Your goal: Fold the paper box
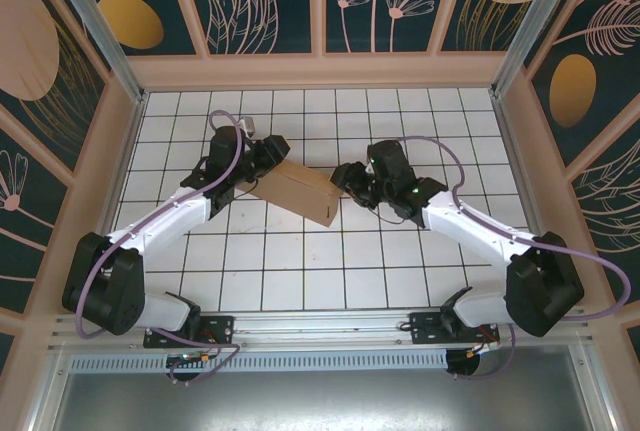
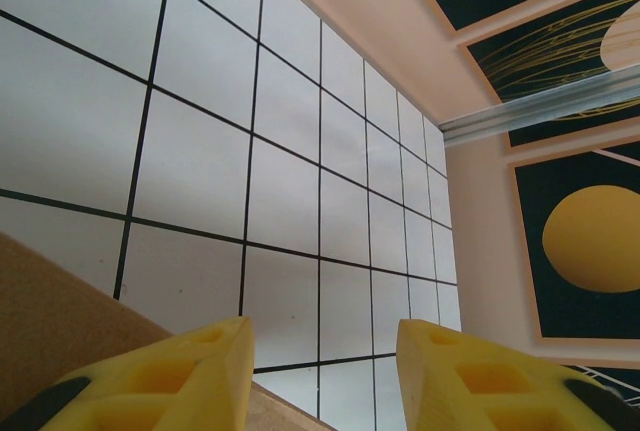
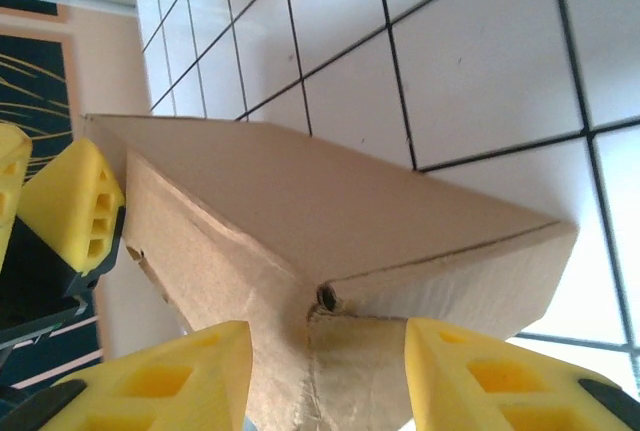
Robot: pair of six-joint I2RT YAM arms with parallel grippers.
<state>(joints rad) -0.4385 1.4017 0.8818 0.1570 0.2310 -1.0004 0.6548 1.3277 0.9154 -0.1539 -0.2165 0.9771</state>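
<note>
Paper box (image 1: pixel 303 191) between fingers of right hand (image 3: pixel 328 376), left hand (image 2: pixel 322 371) alongside.

The paper box (image 1: pixel 300 191) lies on the tiled table (image 1: pixel 300 281) between the two grippers, with the left gripper (image 1: pixel 258 159) at its left end and the right gripper (image 1: pixel 352 183) at its right end. The box's near corner sits between the right gripper's fingers (image 3: pixel 450 371). From there the box runs ahead of them to the left gripper at its far end. At the left gripper, the box's edge lies beneath one finger (image 2: pixel 190 371). Bare table stretches ahead of it, and the side wall (image 2: pixel 490 201) stands beyond.
</note>
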